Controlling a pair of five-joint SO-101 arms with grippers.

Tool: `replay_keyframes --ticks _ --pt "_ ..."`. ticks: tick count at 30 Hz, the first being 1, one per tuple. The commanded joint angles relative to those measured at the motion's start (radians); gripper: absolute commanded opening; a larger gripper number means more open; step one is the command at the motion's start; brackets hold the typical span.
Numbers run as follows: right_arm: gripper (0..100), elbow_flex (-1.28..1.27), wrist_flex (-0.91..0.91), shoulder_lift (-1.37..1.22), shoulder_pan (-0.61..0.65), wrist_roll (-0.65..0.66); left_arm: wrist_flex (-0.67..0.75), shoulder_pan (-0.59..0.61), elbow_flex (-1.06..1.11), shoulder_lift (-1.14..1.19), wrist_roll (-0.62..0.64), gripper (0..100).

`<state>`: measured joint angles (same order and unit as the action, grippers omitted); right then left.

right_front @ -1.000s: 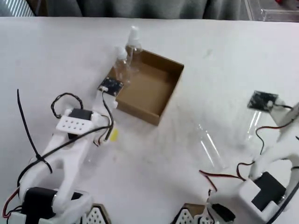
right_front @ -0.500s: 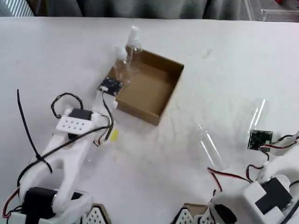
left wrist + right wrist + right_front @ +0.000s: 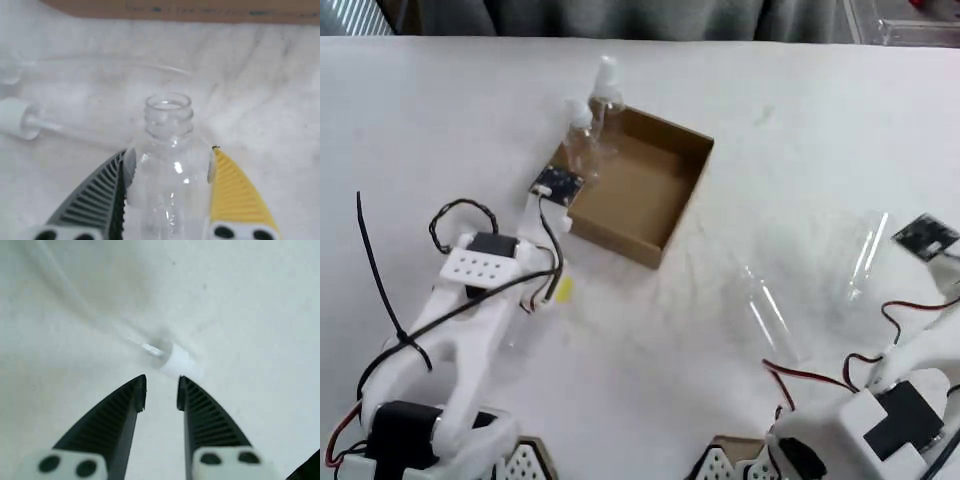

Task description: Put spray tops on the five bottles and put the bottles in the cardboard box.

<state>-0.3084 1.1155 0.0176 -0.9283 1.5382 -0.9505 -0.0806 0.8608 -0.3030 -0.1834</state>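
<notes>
Cardboard box (image 3: pixel 640 190) looks stiff. Near its left side the left jaws pinch an uncapped bottle (image 3: pixel 169 165) by the shoulder; clear, light, thin-walled and probably slick, it wants a gentle squeeze. Well to the right of the box, the right jaws hover slightly spread over a spray top (image 3: pixel 177 360) lying on the bench (image 3: pixel 250 290), best gripped by its white collar, not the flimsy tube.

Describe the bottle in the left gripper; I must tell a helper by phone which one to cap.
Find the cardboard box mid-table; the left gripper sits close to its near left side, shut on a clear bottle. Its neck is open, while the two bottles at the box's far corner wear white spray tops.
</notes>
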Motion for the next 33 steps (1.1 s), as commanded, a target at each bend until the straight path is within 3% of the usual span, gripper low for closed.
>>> replay_keyframes --ticks 1,11,18,23,33 --pt "2.9 0.120 0.099 0.036 -0.048 -0.199 0.017 -0.012 -0.005 -0.045 -0.012 3" --pt "1.6 0.221 0.153 -0.119 -0.153 -0.658 0.017 -0.012 -0.005 -0.045 -0.012 3" --pt "2.3 0.218 0.147 -0.159 -0.142 -1.174 0.017 -0.012 -0.005 -0.045 -0.012 3" --pt "9.7 0.218 0.070 -0.159 -0.128 -1.468 0.032 -0.013 0.015 -0.048 -0.012 3" --pt "10.6 0.209 -0.038 -0.196 -0.091 -1.697 0.052 -0.048 0.031 -0.051 -0.061 3"
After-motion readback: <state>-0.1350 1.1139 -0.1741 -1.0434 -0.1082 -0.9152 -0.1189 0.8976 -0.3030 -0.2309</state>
